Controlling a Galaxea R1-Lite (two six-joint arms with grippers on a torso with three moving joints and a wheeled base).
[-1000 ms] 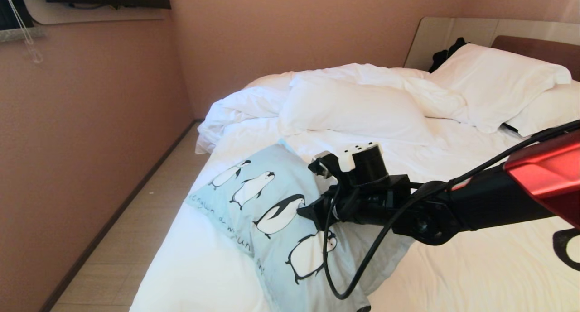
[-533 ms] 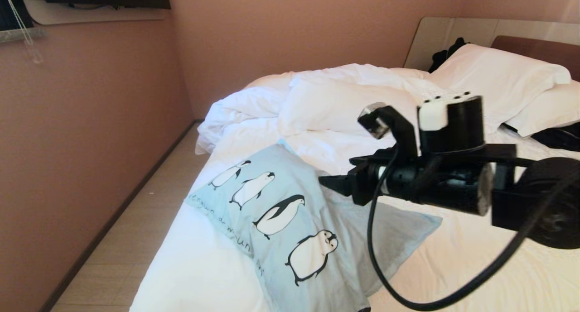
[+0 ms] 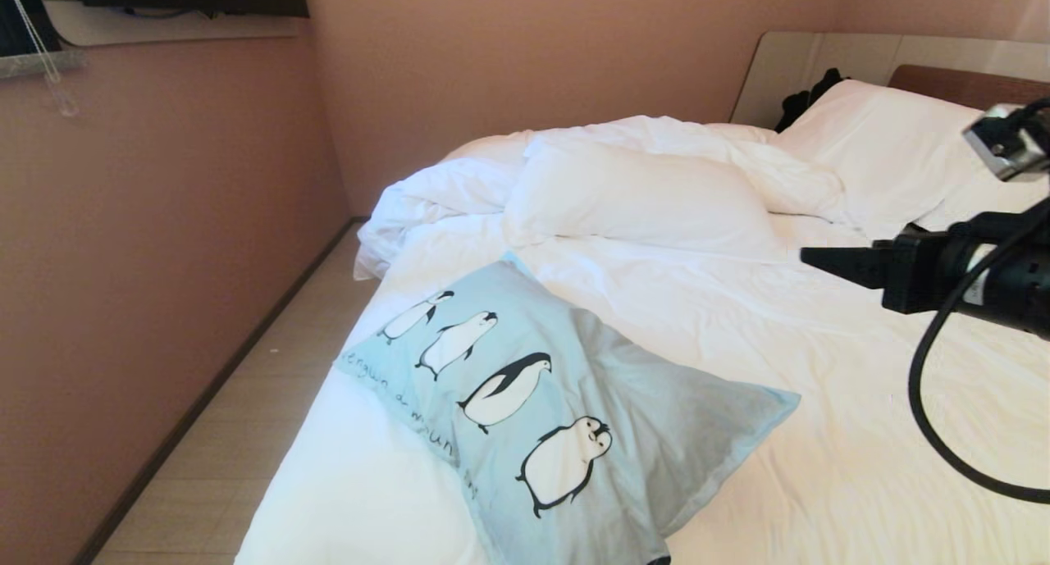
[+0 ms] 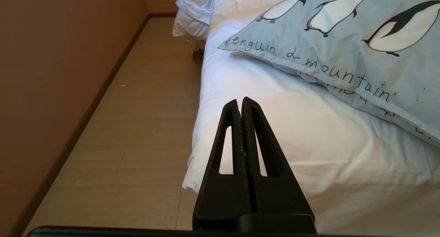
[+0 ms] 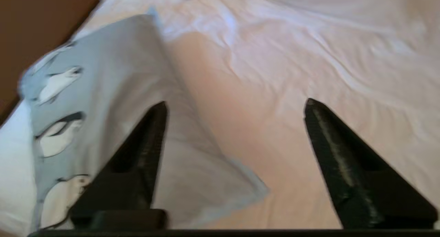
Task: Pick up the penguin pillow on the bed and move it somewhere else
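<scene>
The light blue penguin pillow [image 3: 533,385] lies flat on the bed [image 3: 820,401] near its front left corner, with nothing touching it. My right gripper [image 3: 812,259] hovers above the white sheet at the right edge of the head view, well to the right of the pillow. In the right wrist view it [image 5: 234,104] is open and empty, with the penguin pillow [image 5: 103,92] and its corner below the fingers. My left gripper [image 4: 240,101] is shut on nothing, parked low by the bed's side edge, short of the penguin pillow [image 4: 343,34].
A plain white pillow [image 3: 640,196] and a bunched duvet lie mid-bed. More white pillows [image 3: 886,151] lean at the headboard, beside a black item [image 3: 808,97]. A strip of wooden floor [image 3: 230,434] runs between the bed and the pink wall on the left.
My right arm has swung away from the pillow, up and to the right, with its gripper empty. The pillow has stayed where it lay, its right corner now uncovered.
</scene>
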